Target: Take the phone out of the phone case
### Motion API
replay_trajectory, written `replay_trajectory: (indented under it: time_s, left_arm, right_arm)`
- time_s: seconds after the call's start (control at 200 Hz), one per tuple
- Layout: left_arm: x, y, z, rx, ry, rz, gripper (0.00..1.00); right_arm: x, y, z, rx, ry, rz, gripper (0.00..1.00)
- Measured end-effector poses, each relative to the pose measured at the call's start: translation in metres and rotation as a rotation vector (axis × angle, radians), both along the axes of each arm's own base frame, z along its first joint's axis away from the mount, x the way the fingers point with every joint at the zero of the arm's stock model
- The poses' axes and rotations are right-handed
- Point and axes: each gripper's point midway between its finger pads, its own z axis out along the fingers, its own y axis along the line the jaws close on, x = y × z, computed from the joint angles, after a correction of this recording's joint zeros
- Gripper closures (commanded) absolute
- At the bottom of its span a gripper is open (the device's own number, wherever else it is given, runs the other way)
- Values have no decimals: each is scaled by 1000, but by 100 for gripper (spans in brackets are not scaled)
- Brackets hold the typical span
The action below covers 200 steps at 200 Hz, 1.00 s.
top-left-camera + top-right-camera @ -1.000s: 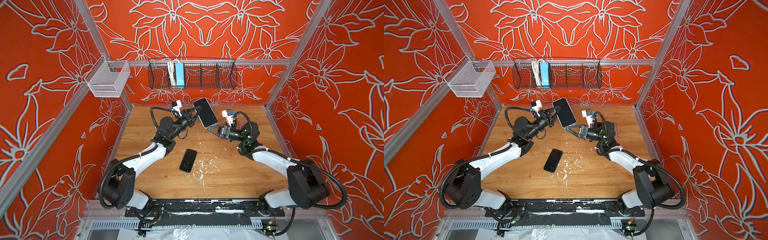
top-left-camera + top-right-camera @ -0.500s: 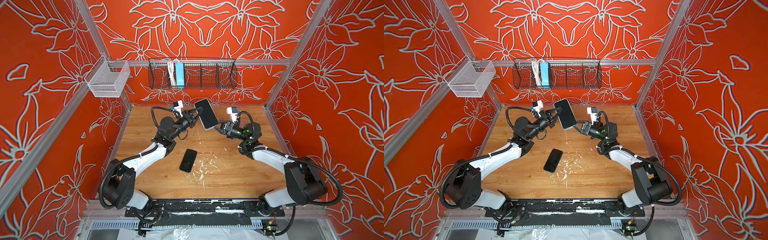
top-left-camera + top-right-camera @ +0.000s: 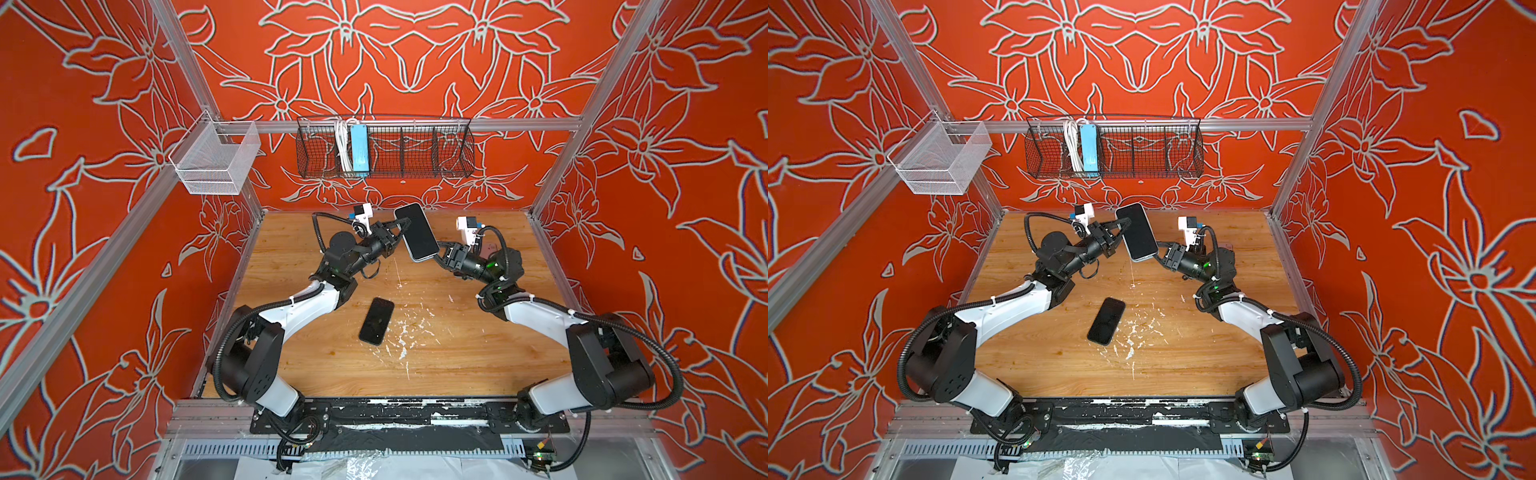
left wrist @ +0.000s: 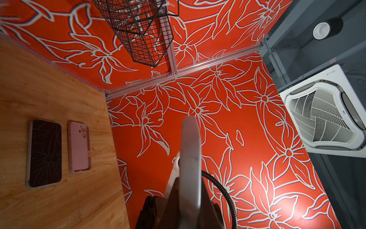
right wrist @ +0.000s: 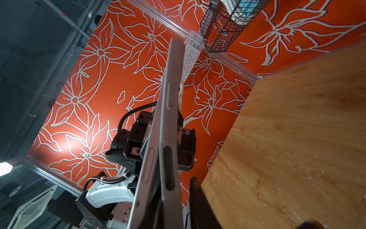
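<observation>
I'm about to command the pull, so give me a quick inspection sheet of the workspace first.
Surface: wooden table, scuffed, white flecks near the middle.
Job's things: cased phone held in the air, tilted, dark face up.
Clutter: black phone flat mid-table; dark-screened phone and pink case, back up, side by side near a table edge.
Grippers: left gripper shut on the cased phone's edge; right gripper, fingers at its lower corner, grip unconfirmed.
Cables: black conduit looped on the left arm.
Surroundings: black wire basket holding a blue power strip; white mesh bin.
</observation>
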Motion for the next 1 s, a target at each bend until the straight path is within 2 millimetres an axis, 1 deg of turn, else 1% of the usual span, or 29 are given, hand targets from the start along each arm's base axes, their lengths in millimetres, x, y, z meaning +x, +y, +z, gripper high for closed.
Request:
replay_trajectory:
  time_s: [0.09, 0.23, 0.295, 0.38, 0.46, 0.53, 0.626, 0.756, 0.891, 1.001]
  left_arm:
    - [3, -2, -8, 9, 16, -1, 100]
    - [4, -5, -13, 25, 19, -2, 92]
    - [4, -5, -14, 30, 19, -1, 86]
    - [5, -5, -17, 42, 24, 7, 75]
    - [7, -5, -22, 59, 29, 13, 69]
    - [7, -4, -23, 67, 31, 17, 59]
    - [8, -4, -25, 72, 34, 23, 54]
    - [9, -3, -27, 83, 37, 29, 40]
    - [7, -2, -32, 90, 50, 33, 29]
    - [1, 1, -42, 106, 70, 42, 25]
  right_arm:
    - [1, -2, -6, 4, 26, -20, 94]
    - [2, -7, -10, 14, 49, -54, 98]
    - [3, -8, -10, 16, 52, -61, 99]
    - [4, -9, -9, 23, 54, -71, 99]
    - [6, -10, -8, 29, 59, -83, 100]
    - [7, -11, -10, 32, 68, -97, 100]
    - [10, -13, -13, 38, 81, -118, 100]
    - [13, -15, -12, 58, 89, -134, 100]
    - [19, -16, -14, 78, 99, -147, 100]
    - [24, -15, -21, 86, 116, -151, 100]
